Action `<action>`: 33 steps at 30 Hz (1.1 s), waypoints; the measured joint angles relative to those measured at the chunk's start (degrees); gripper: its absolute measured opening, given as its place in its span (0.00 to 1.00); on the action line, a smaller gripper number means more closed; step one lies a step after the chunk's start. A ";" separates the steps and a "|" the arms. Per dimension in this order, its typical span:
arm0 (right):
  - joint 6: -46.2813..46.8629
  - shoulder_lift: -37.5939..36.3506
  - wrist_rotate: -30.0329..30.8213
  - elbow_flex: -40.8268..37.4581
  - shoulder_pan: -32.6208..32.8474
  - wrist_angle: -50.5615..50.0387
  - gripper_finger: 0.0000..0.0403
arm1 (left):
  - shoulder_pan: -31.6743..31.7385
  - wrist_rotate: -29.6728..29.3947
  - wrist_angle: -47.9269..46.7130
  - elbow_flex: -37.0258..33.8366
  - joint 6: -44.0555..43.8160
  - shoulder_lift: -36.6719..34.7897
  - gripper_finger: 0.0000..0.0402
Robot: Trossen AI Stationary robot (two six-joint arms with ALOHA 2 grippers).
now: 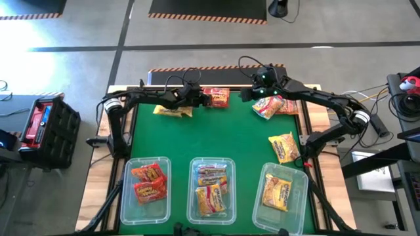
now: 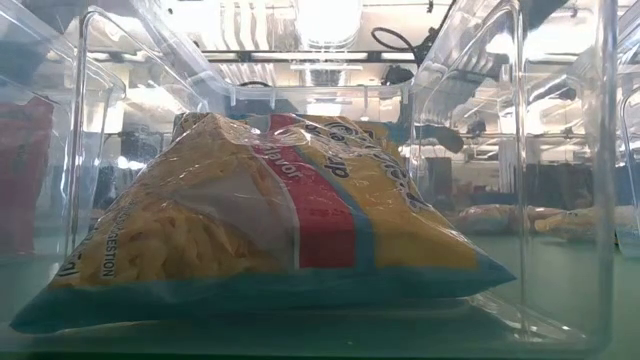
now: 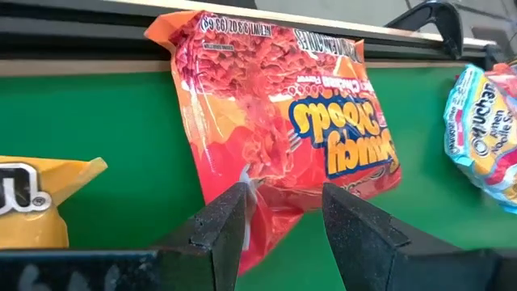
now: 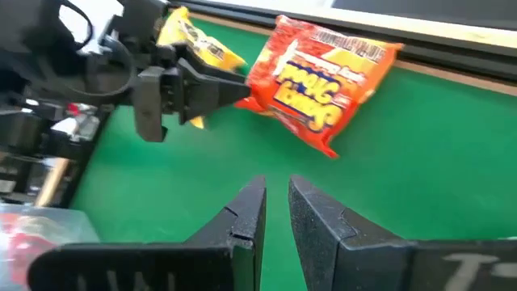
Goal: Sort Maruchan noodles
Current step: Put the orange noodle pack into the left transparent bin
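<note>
My left gripper (image 1: 205, 99) is at the table's far edge, part open around a red-orange Maruchan noodle packet (image 1: 217, 97). To the right my right gripper (image 1: 254, 94) hangs shut and holds nothing, above a yellow-pink packet (image 1: 268, 106) lying flat beside a red one (image 1: 288, 106). A yellow packet (image 1: 173, 111) lies flat behind the left gripper and another (image 1: 283, 146) near the right edge. Three clear tubs stand at the near edge: left (image 1: 125, 196) with red packets, middle (image 1: 193, 196) with yellow-pink ones, right (image 1: 260, 203) with a yellow one. My left gripper has the red-orange packet's end nearest it (image 3: 275, 206) between its two fingers (image 3: 220, 222). The fingers come from the table's left, slanting down. The packet stretches away from them toward the far rim (image 4: 323, 77), tilted. I cannot tell whether it is clear of the table.
The green table (image 1: 223, 141) is bare in the middle between the far packets and the tubs. Wooden rims (image 1: 318, 131) run along its sides. The low view looks through a tub wall (image 2: 560, 150) at a yellow packet (image 2: 250, 220) inside.
</note>
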 joint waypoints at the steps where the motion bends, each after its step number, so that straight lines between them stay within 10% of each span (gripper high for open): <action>1: -0.30 0.01 0.70 0.18 0.20 -0.66 0.12 | 0.02 -0.24 -0.35 0.38 0.90 0.32 0.36; 16: -0.91 0.03 2.05 0.18 0.48 -1.40 0.12 | -1.79 1.99 -23.24 10.36 16.95 4.59 0.36; 33: -4.06 0.06 1.92 0.16 0.48 -5.11 0.12 | -6.35 21.28 -38.00 13.68 27.50 0.17 0.36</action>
